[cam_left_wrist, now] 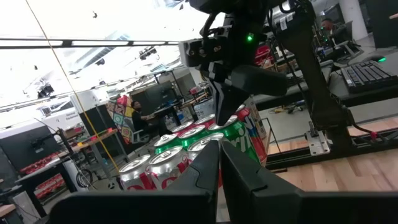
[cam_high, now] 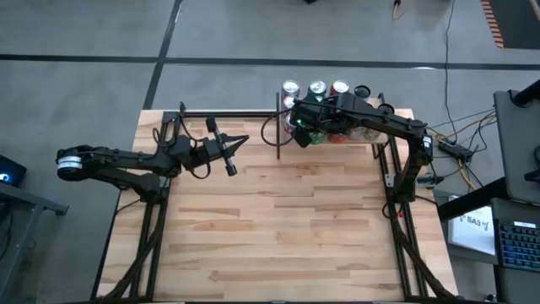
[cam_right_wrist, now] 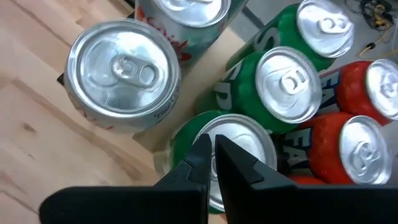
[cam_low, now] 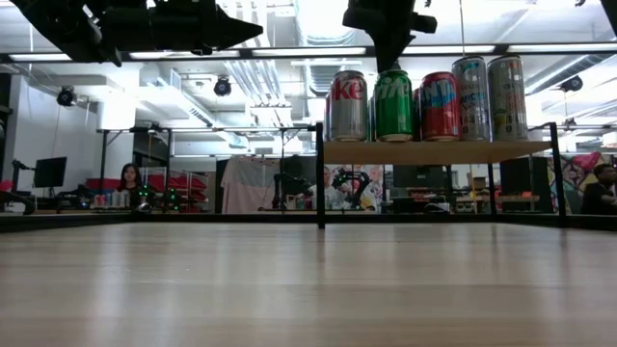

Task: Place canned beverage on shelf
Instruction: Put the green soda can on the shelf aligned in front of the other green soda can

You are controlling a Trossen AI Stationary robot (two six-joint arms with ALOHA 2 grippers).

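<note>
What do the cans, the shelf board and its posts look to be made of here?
Cans: thin metal, likely aluminium, judging by the bare silvery tops with pull tabs and the glossy printed sides. Shelf: pale, plain wood with a matte, unpainted look; whether it is solid cannot be told. Posts: thin, straight and black, probably painted metal.

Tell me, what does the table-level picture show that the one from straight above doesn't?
Only the low view shows the can labels side on, a silver can and a green can among them, standing on the raised shelf, with people in the room behind. Both views show the left claw, shut, out over the table. Both show the right claw just above the cans.
</note>
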